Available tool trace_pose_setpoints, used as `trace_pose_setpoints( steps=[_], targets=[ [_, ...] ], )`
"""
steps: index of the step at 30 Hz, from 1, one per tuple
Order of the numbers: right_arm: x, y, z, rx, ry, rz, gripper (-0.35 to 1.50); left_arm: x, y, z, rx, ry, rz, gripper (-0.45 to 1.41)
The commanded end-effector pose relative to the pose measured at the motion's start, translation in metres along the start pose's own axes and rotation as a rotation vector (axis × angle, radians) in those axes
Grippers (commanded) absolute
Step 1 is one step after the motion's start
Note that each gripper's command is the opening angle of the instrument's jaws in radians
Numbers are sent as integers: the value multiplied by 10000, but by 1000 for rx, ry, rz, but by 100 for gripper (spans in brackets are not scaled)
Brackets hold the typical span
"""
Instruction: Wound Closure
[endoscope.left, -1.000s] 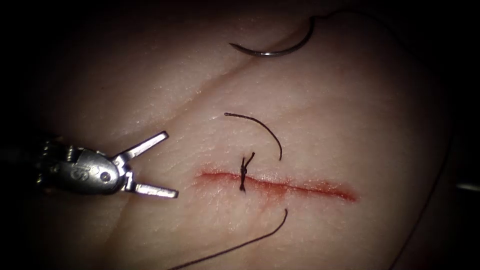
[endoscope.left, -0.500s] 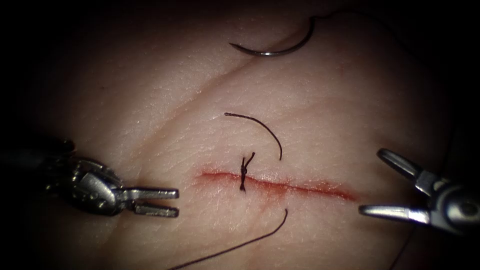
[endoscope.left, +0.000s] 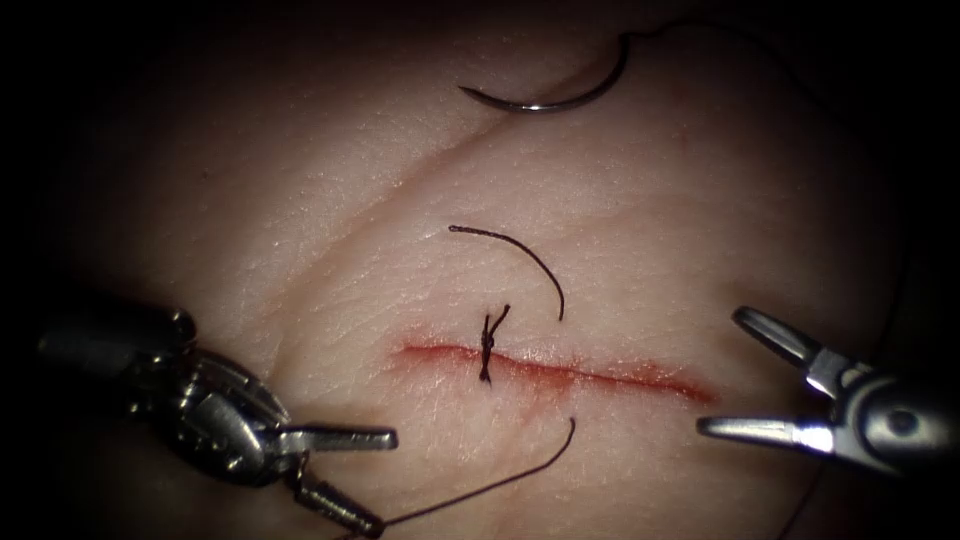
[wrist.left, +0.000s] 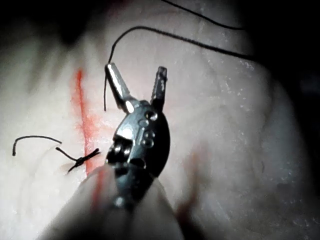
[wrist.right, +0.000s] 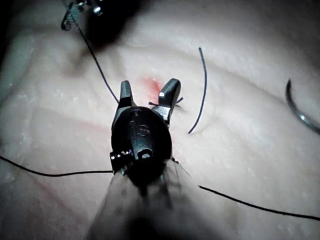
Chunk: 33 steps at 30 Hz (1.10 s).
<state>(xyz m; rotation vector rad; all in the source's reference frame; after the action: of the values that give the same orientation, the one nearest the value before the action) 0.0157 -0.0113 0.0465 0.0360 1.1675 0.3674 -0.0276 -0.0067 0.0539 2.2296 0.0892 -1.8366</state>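
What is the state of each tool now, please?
Left tool: jaws open, holding nothing, at the thread.
Right tool: jaws open, holding nothing.
Needle lies free on the tissue.

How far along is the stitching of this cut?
One knotted stitch already crosses the cut, with a cut end of thread lying above it. Both hands are open and hold nothing: the left hand is by the thread below the cut, the right hand at its right end. The needle lies loose on the tissue. The cut's right stretch is unstitched.

One needle (endoscope.left: 545, 98), one knot (endoscope.left: 487, 345), one cut (endoscope.left: 560, 372), two grippers: left gripper (endoscope.left: 370, 478), right gripper (endoscope.left: 735, 375).
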Motion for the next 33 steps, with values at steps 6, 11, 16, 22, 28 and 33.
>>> trace_pose_setpoints(
  steps=[6, 11, 16, 22, 28, 33],
  targets=[
    [-11, -10, 8, -1, 3, -5, 133, -3, 5, 9, -20, 14, 21, 76],
    [-12, -12, 8, 0, 4, -7, 133, 1, 7, 11, -28, 23, 29, 71],
    [-14, -12, 9, -1, 5, -9, 133, 16, 5, 18, -29, 35, 63, 64],
    [-20, -12, 11, -2, 7, -19, 133, 26, -5, 19, -27, 49, 97, 52],
    [-23, -17, 14, 0, 4, -17, 131, 23, -12, 15, -19, 38, 94, -45],
    [-19, -21, 17, 16, 15, -19, 128, 17, -17, 14, -19, 34, 92, -45]
  ],
)
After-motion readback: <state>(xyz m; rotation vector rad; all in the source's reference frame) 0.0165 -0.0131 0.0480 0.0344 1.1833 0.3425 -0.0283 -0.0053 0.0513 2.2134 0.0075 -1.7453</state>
